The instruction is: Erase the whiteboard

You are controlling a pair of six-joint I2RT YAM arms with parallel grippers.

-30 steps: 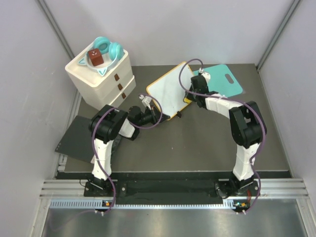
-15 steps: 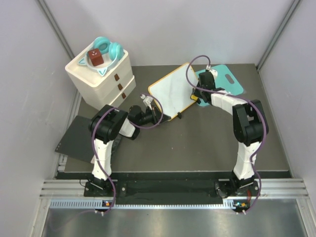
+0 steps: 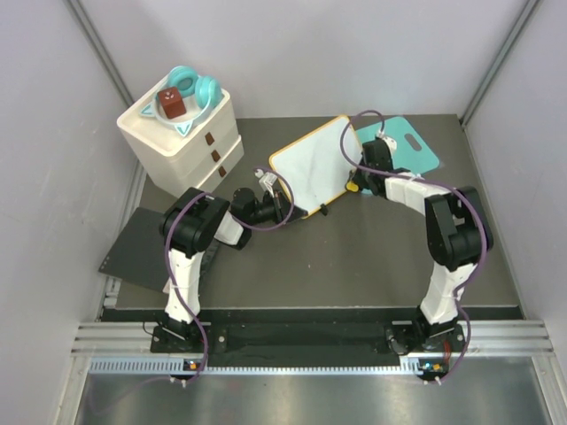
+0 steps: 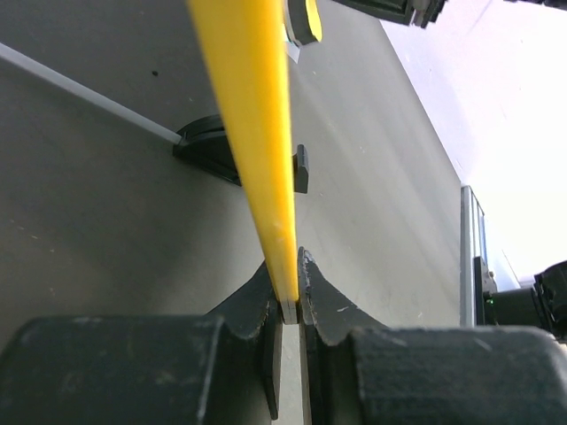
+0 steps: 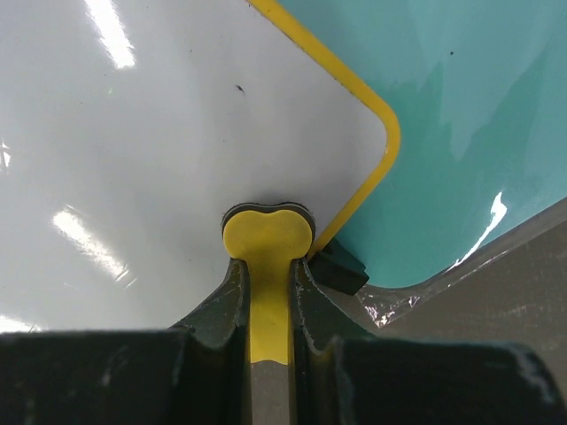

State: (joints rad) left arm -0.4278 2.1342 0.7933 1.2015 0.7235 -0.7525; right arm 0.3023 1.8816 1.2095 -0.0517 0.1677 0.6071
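My biggest worry is the whiteboard [image 3: 310,164] itself. It stands tilted up off the table [image 3: 354,257], between my two arms and left of the teal cutting board [image 3: 412,146]. As far as I can see, only my left gripper [image 4: 290,266] steadies it, pinching a thin strip of its yellow frame [image 4: 252,115]. If I push hard with the other arm, the board could twist in that narrow pinch, slip out and fall flat.

The next risk is the edge. My right gripper [image 5: 267,266] is clamped on the yellow eraser [image 5: 267,241], whose head is pressed on the white surface right by the board's rounded corner. A stroke going outward would probably run off the frame onto the cutting board behind. It could also catch the black foot [image 5: 337,270] just beside the eraser.

Smaller still is a tiny dark speck on the white surface. I could miss it, since glare hides a few small streaks of the surface.

My left arm is folded low, with its forearm reaching right to the board's near lower edge. My right arm stretches forward and bends left, the wrist turned toward the board's right side. Both pairs of fingers are closed tight on what they hold.
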